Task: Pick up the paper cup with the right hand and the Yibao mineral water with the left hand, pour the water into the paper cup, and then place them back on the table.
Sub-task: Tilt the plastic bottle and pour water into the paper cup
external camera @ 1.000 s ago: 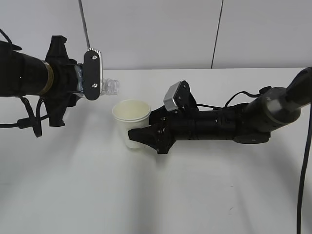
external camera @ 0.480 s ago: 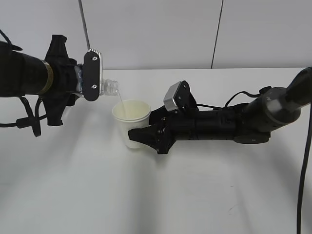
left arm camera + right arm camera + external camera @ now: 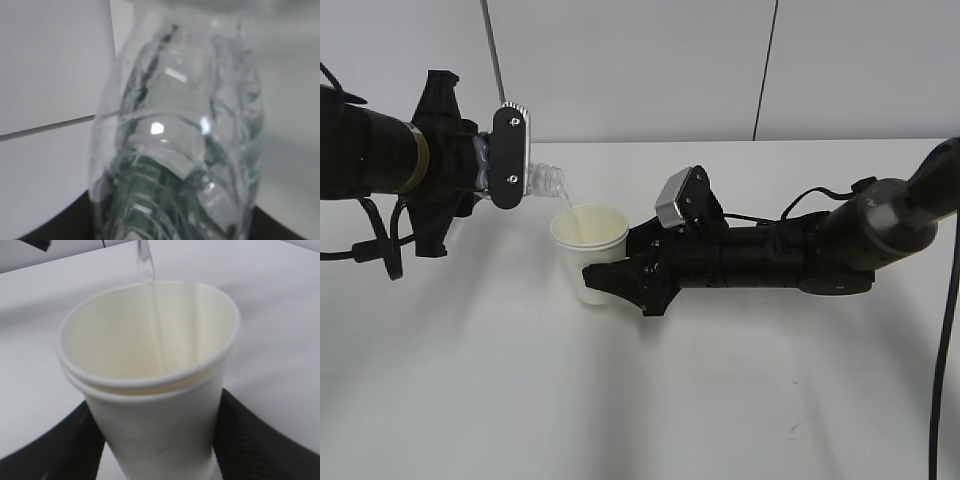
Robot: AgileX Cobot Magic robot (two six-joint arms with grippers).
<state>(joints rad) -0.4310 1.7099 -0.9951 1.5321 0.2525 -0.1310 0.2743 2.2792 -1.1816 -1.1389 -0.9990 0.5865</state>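
The cream paper cup point(image 3: 590, 250) point(image 3: 150, 385) stands upright over the white table point(image 3: 650, 400), clamped between the black fingers of my right gripper point(image 3: 603, 282) point(image 3: 156, 440). My left gripper point(image 3: 510, 158) is shut on the clear Yibao mineral water bottle point(image 3: 548, 180) point(image 3: 177, 145), which lies tipped sideways with its capless neck just above the cup's left rim. A thin stream of water point(image 3: 567, 207) point(image 3: 150, 305) falls from the neck into the cup. The bottle fills the left wrist view and hides that gripper's fingers.
A grey wall with a dark vertical cable point(image 3: 766, 68) and a thin rod point(image 3: 492, 45) rises behind the table's back edge. My right arm point(image 3: 800, 250) lies low across the table's right half.
The bottle has tipped slightly further and water has begun to stream into the cup. Cup and right arm have stayed in place.
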